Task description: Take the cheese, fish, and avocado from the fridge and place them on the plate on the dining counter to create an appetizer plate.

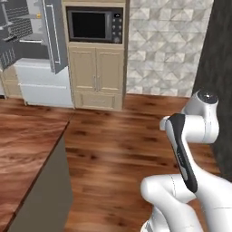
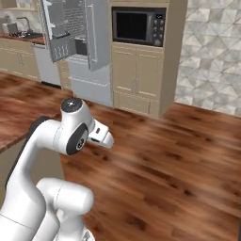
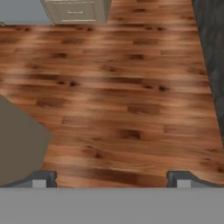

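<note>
While its door hangs open, the tall light-grey fridge (image 1: 38, 50) stands just left of the beige cabinet with the black microwave (image 1: 95, 26), far across the brown wooden floor (image 1: 118, 149) from the reddish-brown wood-topped table (image 1: 25, 149). From the right base view, the fridge (image 2: 82, 42) again sits left of that microwave (image 2: 138, 26), shelves exposed. Looking along the hand, the gripper (image 3: 111, 180) hangs over bare floor, its two dark fingertips (image 3: 41, 179) spread wide, holding nothing.
</note>
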### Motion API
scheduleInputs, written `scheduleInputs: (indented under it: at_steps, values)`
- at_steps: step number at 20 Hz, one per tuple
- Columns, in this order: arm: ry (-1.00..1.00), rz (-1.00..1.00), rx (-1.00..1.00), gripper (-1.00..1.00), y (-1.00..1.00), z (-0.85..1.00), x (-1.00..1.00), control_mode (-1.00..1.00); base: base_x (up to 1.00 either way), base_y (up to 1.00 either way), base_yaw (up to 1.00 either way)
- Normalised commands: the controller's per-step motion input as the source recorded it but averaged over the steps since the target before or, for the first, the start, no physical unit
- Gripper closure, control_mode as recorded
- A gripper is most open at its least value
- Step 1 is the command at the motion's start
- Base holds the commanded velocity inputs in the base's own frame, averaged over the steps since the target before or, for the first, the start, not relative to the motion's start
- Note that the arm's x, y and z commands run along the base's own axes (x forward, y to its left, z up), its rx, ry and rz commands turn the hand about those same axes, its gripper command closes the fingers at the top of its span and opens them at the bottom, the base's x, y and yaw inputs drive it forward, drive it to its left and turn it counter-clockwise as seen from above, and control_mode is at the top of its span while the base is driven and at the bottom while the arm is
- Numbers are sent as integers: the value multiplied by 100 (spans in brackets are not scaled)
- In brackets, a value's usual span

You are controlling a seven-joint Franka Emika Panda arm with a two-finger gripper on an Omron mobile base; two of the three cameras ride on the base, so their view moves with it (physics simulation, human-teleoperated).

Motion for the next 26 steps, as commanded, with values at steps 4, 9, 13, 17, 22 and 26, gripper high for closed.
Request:
scheduleInputs:
  at_steps: [4,9,13,17,22,26]
  values:
    - [0,0,0,-100,0,0,0,100,100,-34,34]
    - [0,0,0,-100,0,0,0,100,100,-35,54]
    - [0,0,0,-100,0,0,0,100,100,-39,57]
    - [0,0,0,-100,0,0,0,100,100,-37,58]
    - [0,0,0,-100,0,0,0,100,100,-37,53]
    - [0,0,0,-100,0,0,0,100,100,-34,54]
